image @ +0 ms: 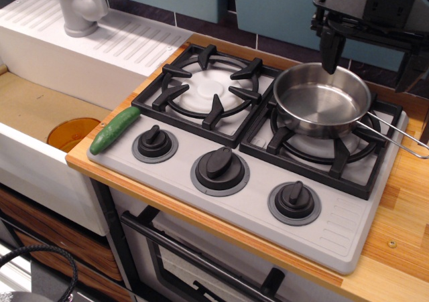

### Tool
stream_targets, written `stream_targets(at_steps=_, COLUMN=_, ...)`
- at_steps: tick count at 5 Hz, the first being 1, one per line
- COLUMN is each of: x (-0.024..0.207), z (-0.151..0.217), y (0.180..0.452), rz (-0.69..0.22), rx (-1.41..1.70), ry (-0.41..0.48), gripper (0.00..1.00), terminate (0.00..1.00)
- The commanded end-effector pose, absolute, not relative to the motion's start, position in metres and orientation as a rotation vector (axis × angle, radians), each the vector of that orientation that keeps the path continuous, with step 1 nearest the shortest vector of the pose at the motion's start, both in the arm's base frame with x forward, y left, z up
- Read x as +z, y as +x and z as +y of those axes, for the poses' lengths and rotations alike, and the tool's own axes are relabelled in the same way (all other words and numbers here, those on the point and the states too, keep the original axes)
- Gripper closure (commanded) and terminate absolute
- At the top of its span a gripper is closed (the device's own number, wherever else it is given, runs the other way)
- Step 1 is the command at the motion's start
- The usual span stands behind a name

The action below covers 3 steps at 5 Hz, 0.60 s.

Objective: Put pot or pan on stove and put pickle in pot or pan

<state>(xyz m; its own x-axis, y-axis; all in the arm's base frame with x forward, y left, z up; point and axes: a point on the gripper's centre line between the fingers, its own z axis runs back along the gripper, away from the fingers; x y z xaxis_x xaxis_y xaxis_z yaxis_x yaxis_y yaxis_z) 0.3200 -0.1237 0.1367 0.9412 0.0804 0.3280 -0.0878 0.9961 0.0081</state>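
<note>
Pickle (114, 130): lying flat at the front-left corner of the stove (255, 201), partly over its grey edge, just left of the leftmost knob (155, 143).
Pickle long axis: diagonal, lower end toward front-left, upper end toward back-right.
Pan (320, 101): already seated on the right burner grate (328, 144), empty, wire handle (395, 138) pointing right.
Gripper (333, 51): black, at upper right, hanging just above the pan's far rim; two dark fingers seen, spread wide apart; holding nothing visible.
Direction from jaws to pickle: well apart, across the whole cooktop, to the left and toward the front edge.
Likely next need: travel left over both burners, then a wrist turn to close across the pickle's short width.
</note>
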Motion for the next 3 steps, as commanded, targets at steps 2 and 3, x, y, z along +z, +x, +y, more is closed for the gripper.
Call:
stream_targets(at_steps=2, x=0.135, z=-0.111, y=0.337, rz=-0.343, rx=0.057, ry=0.016, gripper=0.0, terminate=0.0)
stream_targets(at_steps=3, x=0.132, z=-0.091, y=0.349, rz=-0.353, rx=0.026, ry=0.012, gripper=0.0, terminate=0.0)
